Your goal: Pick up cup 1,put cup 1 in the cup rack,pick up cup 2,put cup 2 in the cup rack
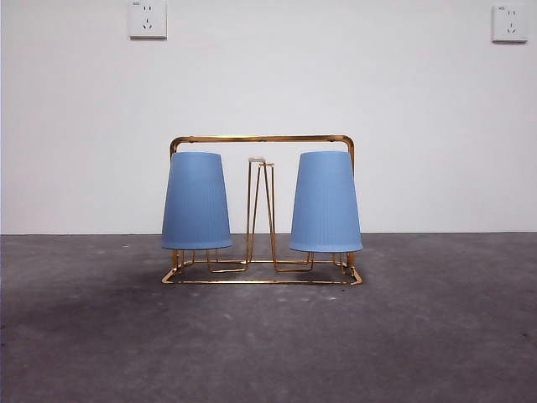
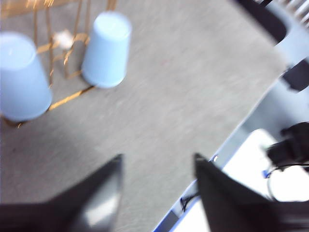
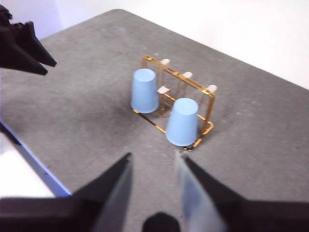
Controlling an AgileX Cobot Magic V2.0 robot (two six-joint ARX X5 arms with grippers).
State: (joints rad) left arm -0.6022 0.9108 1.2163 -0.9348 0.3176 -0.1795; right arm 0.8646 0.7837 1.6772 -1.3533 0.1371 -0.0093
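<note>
1. Cup rack (image 1: 262, 139) upright on grey table (image 1: 268, 344), mid-table before white wall (image 1: 84, 126).
2. Two blue cups inverted over prongs — left cup (image 1: 196, 201), right cup (image 1: 325, 203) — one at each end.
3. Left gripper (image 2: 157, 166) spread apart, holding nothing, well clear of rack.
4. Right gripper (image 3: 153, 162) parted, likewise unladen — above table, well apart from rack.

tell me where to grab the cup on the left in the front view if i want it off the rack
Take the left cup around its ribbed side wall, near the closed top, with the claw coming down from above. It hangs mouth-down on the rack and narrows upward, so a straight lift frees it. The handle bar runs close behind the top, so set the jaws left and right.
</note>
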